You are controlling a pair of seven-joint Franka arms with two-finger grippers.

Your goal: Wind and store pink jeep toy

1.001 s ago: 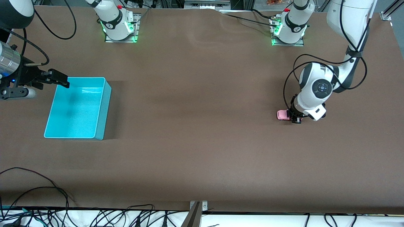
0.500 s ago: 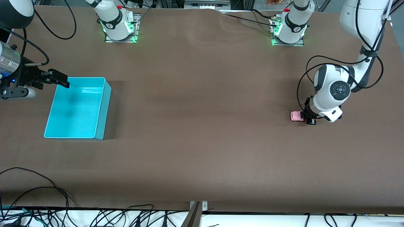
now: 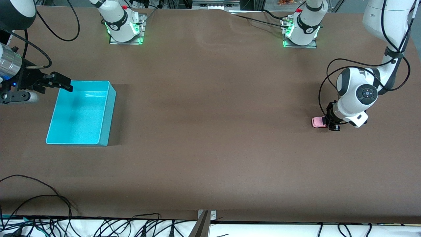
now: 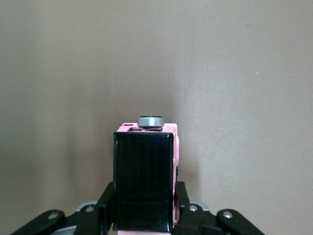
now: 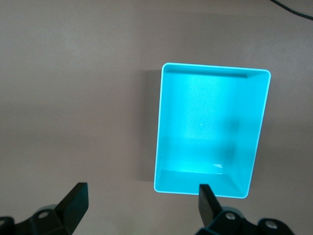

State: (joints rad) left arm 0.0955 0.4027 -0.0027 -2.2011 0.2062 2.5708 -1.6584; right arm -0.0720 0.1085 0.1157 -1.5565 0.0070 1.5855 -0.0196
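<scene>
Pink jeep toy (image 3: 318,122) is sitting on the brown table (image 3: 210,131) toward the left arm's end, well apart from the turquoise bin (image 3: 80,112). You are looking at a left gripper (image 3: 331,124) that is clamped on the toy: in the left wrist view both fingers (image 4: 106,205) are pressing against the sides of the pink jeep toy (image 4: 145,176), with its black roof showing between them and a small grey wheel showing at its end away from the camera. From the front camera the toy's wheels appear to be resting on the table, though contact cannot be confirmed.

Your right gripper (image 3: 62,84) is waiting over the edge of the bin at the right arm's end of the table. Its jaws are standing wide apart and are holding nothing; the right wrist view is showing both fingers (image 5: 73,203) spread, with the bin (image 5: 164,122) and bare table below them. Nothing is lying inside the bin.
</scene>
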